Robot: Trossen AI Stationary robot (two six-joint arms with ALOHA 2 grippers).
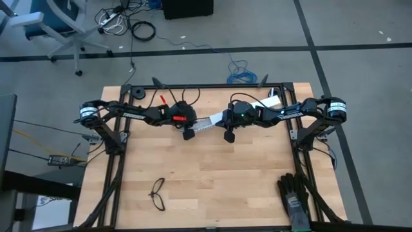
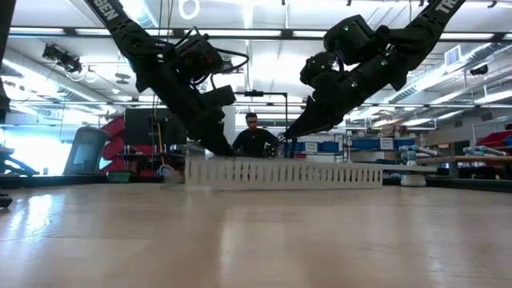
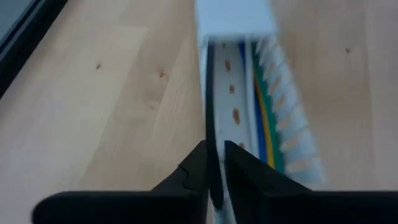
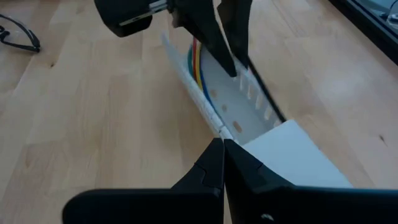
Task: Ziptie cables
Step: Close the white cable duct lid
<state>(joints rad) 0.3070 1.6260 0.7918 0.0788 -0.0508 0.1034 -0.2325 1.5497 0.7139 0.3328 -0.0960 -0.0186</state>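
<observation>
Two grippers meet over a slotted white duct (image 1: 207, 124) lying at the far middle of the table (image 1: 212, 180), one near the open end, the other around the middle. The left gripper (image 3: 215, 171) sits at the duct's open end with its fingers nearly together on the ziptie (image 3: 210, 106), a thin dark strip running lengthwise just inside one wall; it looks like a pinch on the strip's near end, probably to draw or steer it along the channel. The cables (image 3: 264, 118), blue, green and yellow here, lie along the opposite wall inside the same duct, so strip and wires are side by side but not yet bound. The right gripper (image 4: 222, 163) is clenched, holding nothing, its tips down at the duct's slotted edge just by the covered part (image 4: 292, 152); my guess is that it pins the duct so it cannot slide while the other arm works. Glasses (image 1: 158, 194) lie well apart near the front edge, and a dark glove (image 1: 295, 193) rests at the front right corner. Only part of a white word shows on an arm in the low view, too cropped to read.
</observation>
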